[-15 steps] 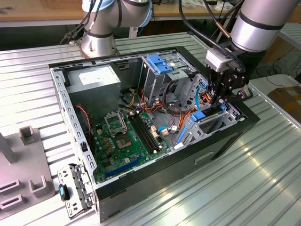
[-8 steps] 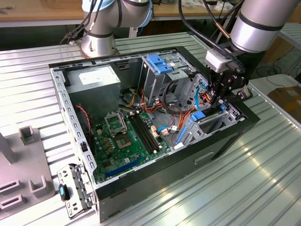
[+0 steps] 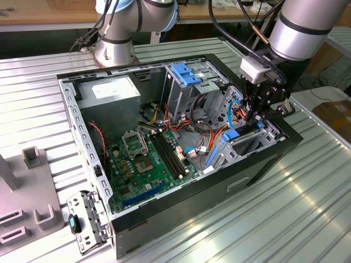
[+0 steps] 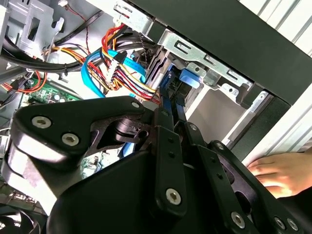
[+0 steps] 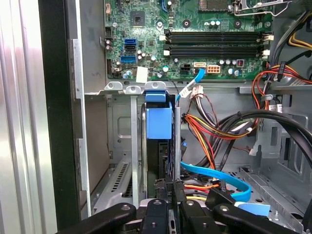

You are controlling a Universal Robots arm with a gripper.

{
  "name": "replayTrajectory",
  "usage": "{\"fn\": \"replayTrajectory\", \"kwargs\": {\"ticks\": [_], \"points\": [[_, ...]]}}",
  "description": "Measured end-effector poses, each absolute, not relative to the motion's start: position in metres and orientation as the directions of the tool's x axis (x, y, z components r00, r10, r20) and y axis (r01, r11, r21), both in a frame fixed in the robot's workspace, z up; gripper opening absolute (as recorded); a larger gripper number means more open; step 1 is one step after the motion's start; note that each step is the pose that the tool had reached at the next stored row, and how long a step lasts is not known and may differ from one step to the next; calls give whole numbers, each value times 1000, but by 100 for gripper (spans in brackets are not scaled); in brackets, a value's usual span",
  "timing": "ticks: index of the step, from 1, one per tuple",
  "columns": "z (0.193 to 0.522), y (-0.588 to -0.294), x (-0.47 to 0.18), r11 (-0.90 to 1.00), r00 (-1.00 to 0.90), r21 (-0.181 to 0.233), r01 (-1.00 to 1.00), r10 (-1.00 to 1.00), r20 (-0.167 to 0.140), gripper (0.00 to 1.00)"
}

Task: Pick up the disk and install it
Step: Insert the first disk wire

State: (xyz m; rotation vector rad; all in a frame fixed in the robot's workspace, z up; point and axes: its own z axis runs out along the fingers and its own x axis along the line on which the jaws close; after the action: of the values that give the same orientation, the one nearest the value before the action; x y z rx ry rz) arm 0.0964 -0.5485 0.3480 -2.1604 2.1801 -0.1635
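Disk point(image 5: 158, 146) stands on edge in the drive bay point(image 5: 122, 170) at the computer case's point(image 3: 263, 159) right end, gripper point(image 5: 168, 197) fingers closed on its edge. Install step underway, judged nearly seated. Next calls for straight push along rails. Person's hand point(image 4: 280, 173) rests near case.

Disk point(image 5: 157, 161) mostly hidden inside drive bay point(image 5: 130, 146).

One open computer case point(image 3: 263, 164) lies on the ribbed metal table point(image 3: 307, 219). In it sit one green motherboard point(image 3: 148, 164), one grey power supply box point(image 3: 112, 96) and one disk point(image 5: 158, 146) with blue rails. One gripper point(image 3: 256, 115) hangs over it. One hand point(image 4: 280, 173) rests by the case. One grey fixture plate lies beside the case
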Motion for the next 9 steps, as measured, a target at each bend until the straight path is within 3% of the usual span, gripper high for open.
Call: {"fn": "replayTrajectory", "kwargs": {"ticks": [9], "points": [[346, -549, 96, 7, -11, -123, -992, -1000, 27, 16]]}}
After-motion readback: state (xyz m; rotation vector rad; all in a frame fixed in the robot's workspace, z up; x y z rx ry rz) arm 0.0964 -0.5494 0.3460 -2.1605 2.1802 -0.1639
